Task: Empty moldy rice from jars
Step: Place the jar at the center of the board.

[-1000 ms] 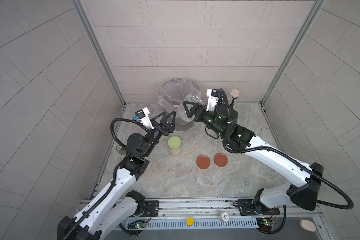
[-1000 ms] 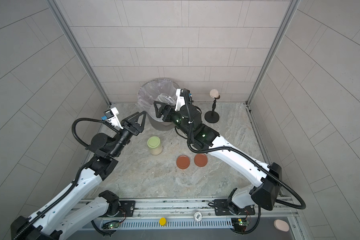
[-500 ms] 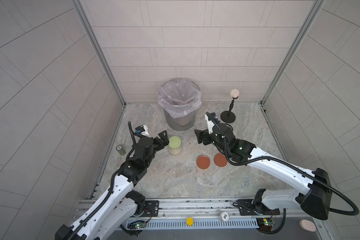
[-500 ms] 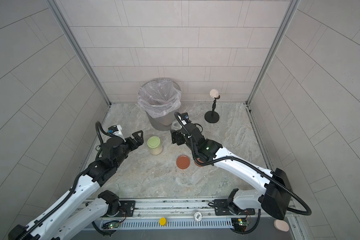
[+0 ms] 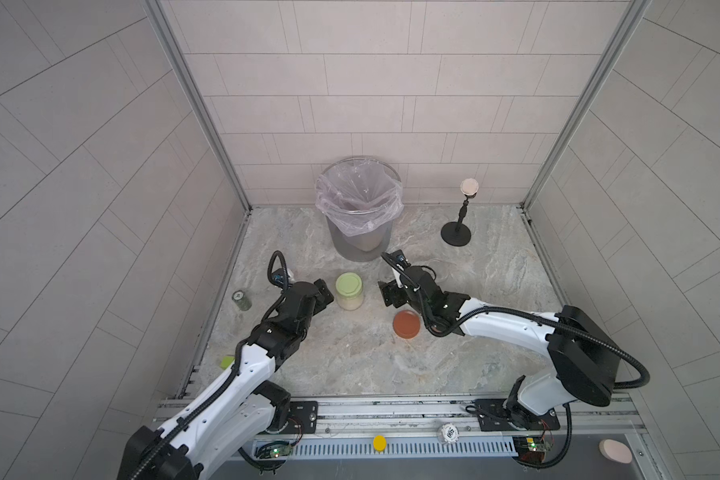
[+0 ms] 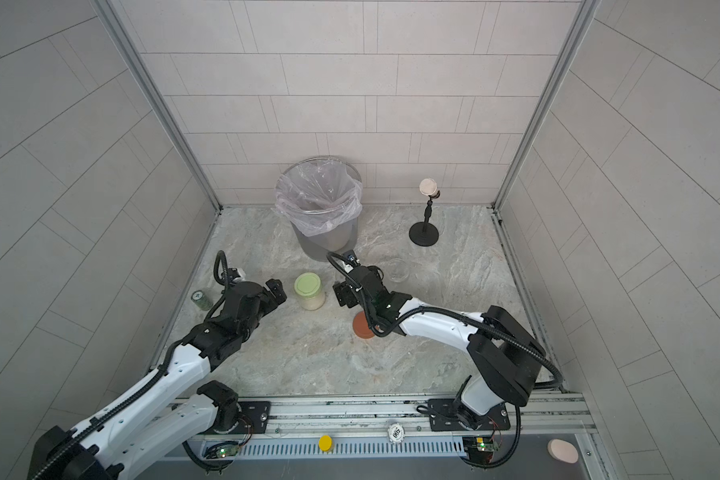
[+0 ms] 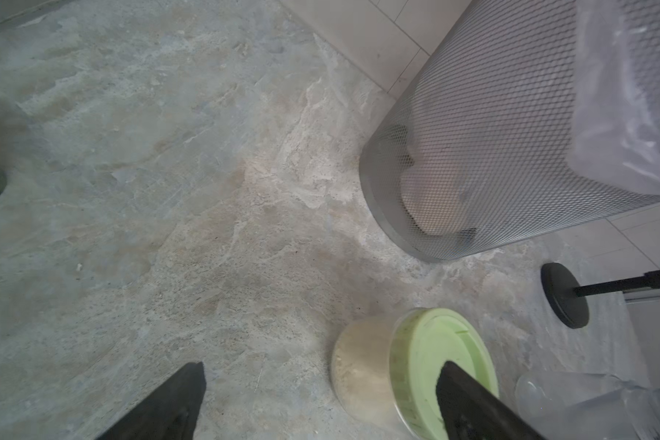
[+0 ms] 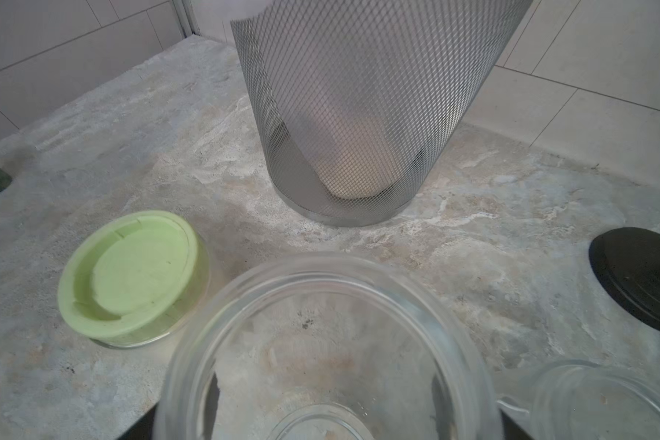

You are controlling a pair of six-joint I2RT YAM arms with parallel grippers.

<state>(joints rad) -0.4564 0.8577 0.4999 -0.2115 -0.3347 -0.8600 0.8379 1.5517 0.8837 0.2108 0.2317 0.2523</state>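
Right claw [image 8: 326, 400] grips one empty jar [image 8: 321, 266], second empty jar [image 8: 602, 381] nearby; left claw [image 7: 321, 367] gapes by one full jar [image 7: 362, 369].

Right tool [image 5: 389, 291] (seemingly gripping an empty jar [image 8: 328, 343]) and left tool [image 5: 324, 293] dropped from bin [image 5: 350, 245].
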